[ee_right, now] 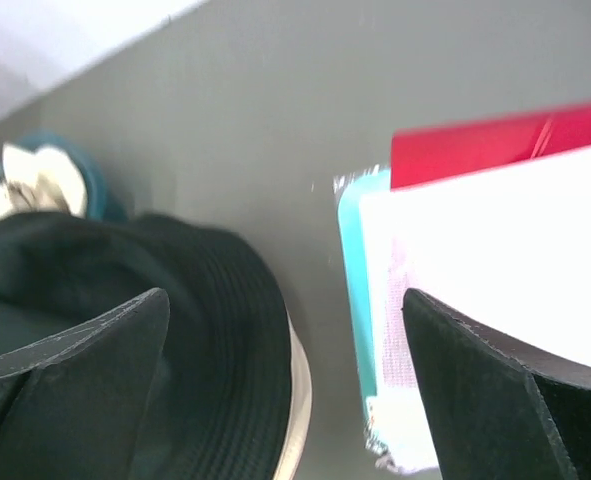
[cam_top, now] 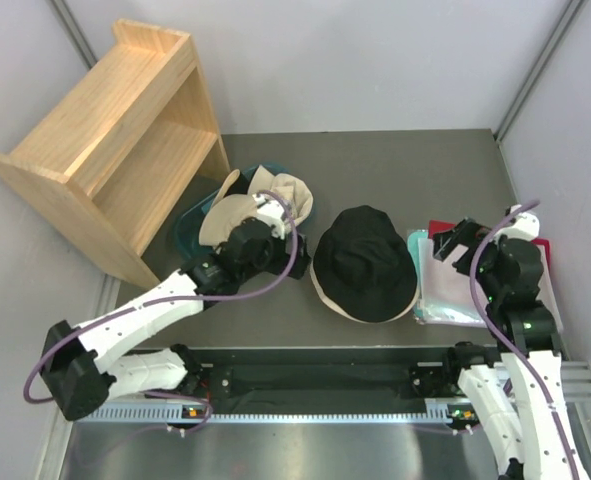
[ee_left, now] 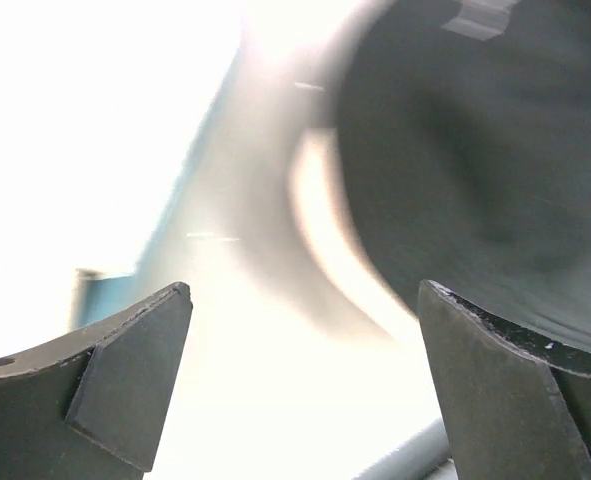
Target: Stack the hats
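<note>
Well, the left tool is hovering released between the cream hats and the black hat — the right tool, likewise released, beside the black hat.

I count: black hat 1 | cream hats 2 visible | teal tub 1 | wooden shelf 1 | pile of flat sheets 1
</note>
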Robot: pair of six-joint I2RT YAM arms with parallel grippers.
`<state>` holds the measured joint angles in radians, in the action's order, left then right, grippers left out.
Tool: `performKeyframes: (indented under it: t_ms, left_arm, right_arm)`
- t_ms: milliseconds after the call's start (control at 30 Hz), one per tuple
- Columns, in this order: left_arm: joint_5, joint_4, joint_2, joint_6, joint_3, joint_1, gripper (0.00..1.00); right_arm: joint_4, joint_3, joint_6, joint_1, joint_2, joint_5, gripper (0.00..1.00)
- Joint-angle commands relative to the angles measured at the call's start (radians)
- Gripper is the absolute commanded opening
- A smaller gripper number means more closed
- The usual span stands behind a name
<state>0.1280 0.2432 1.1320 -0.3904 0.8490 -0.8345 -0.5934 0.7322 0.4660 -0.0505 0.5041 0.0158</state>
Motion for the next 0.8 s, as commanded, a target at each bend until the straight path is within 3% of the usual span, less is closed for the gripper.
performKeyframes:
  t_ms: [0, 100, 267, 333, 433, 767]
  left_arm:
    - [0.096, 0.137, -0.049, 0.068, 0.048, 0.145, 0.99]
    - [0.111, 0.078, -0.043, 0.113, 0.067, 0.221, 0.99]
    - [0.133, -0.010, 0.096, 0.192, 0.120, 0.313, 0.97]
    - [0.133, -0.037, 0.173, 0.211, 0.145, 0.334, 0.82]
    - [0.172, -0.084, 0.271, 0.246, 0.174, 0.363, 0.76]
    - [0.191, -0.217, 0.491, 0.323, 0.239, 0.394, 0.76]
  right_arm:
    - [-0.008, 0.081, -0.050, -0.005, -0.001, 0.072, 1.00]
    - [0.047, 0.070, -0.046, -0.005, -0.006, 0.015, 1.00]
    - [0.121, 0.027, -0.046, -0.005, -0.038, -0.053, 1.00]
    - [0.139, 0.018, -0.049, -0.005, -0.045, -0.065, 1.00]
    - [0.152, 0.006, -0.050, -0.005, -0.053, -0.071, 1.00]
    - [0.176, -0.016, -0.066, -0.006, -0.026, -0.096, 1.00]
